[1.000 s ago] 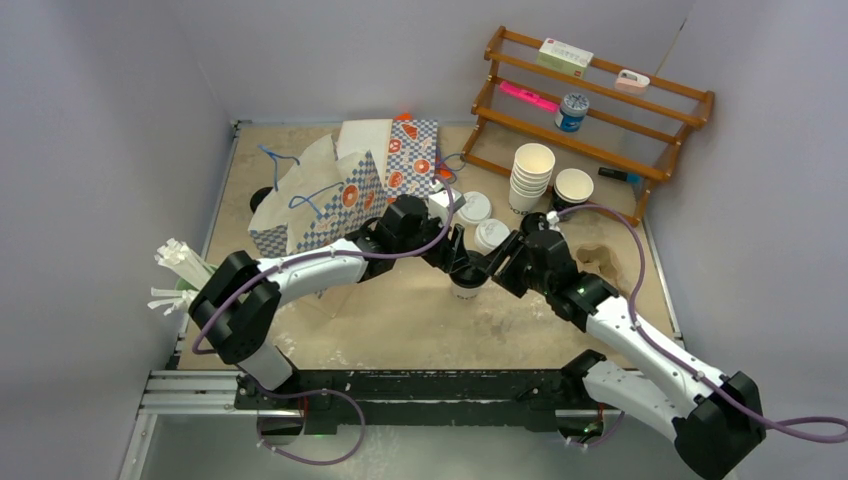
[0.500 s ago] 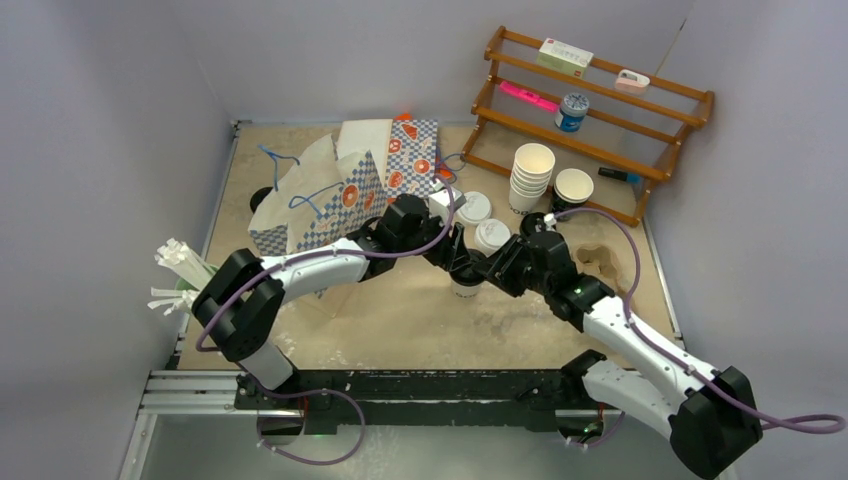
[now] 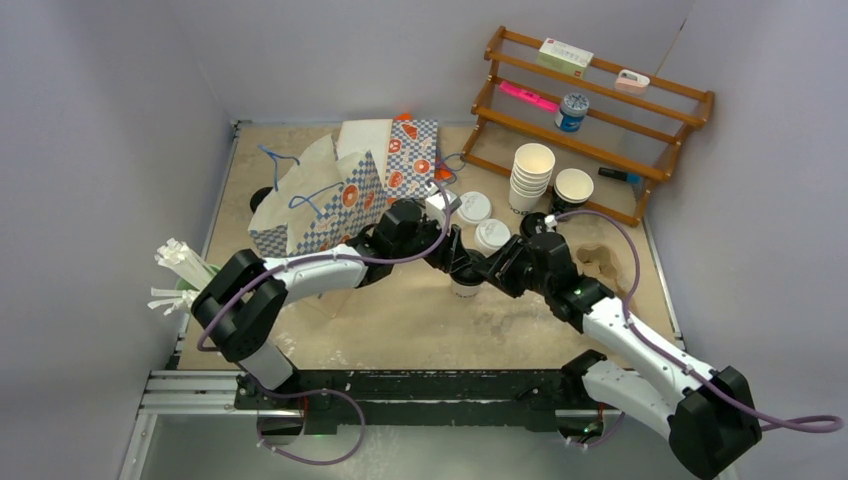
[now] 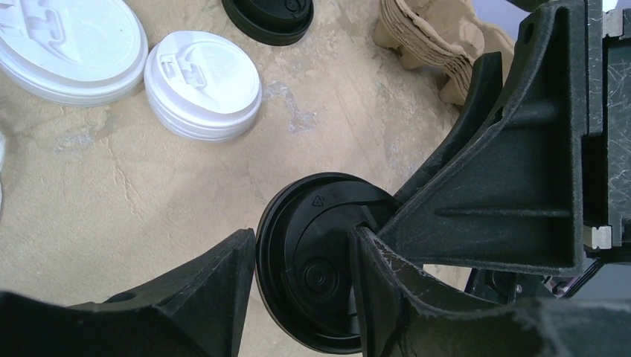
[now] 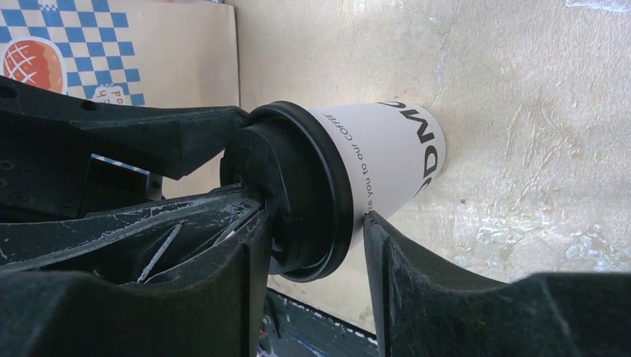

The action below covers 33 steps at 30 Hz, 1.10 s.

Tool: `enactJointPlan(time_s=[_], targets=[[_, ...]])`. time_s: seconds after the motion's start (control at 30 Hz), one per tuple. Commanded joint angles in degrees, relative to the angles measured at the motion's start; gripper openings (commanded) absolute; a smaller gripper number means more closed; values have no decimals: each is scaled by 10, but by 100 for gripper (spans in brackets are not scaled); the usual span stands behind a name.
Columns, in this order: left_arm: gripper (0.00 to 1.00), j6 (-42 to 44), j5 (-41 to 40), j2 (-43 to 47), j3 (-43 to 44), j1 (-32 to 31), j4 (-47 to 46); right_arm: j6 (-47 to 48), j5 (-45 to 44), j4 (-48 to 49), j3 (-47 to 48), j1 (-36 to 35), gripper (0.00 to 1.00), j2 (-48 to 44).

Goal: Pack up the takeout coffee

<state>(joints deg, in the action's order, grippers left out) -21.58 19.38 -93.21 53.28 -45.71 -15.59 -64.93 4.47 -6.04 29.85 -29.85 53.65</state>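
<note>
- Both arms stretch in from the lower corners of the top view and meet at mid-frame.
- The takeout coffee (image 3: pixel 464 287) sits upright there, at the middle of the counter (image 3: pixel 420 325).
- The left claw (image 4: pixel 301 245) reaches in at a low slant, half-closed on the black lid.
- The right claw (image 5: pixel 312 219) slants down, half-open at the edge of the lid.

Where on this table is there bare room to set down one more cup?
Free: the near strip of table between its near edge and the coffee cup; also a smaller patch in the far left corner behind the paper bags. Crowded: the far right, with white lids, cup stack and rack.
</note>
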Motion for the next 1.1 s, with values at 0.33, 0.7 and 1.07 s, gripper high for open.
enactJointPlan(time_s=[0.33, 0.7, 1.07], targets=[[51, -28, -25, 28, -69, -1, -22, 21, 36, -44, 26, 1, 76, -28], [51, -57, -32, 17, -81, -2, -54, -70, 103, 65, -21, 1, 70, -18], [51, -61, -35, 8, -82, -3, -65, -137, 104, 128, -59, 1, 60, -16]])
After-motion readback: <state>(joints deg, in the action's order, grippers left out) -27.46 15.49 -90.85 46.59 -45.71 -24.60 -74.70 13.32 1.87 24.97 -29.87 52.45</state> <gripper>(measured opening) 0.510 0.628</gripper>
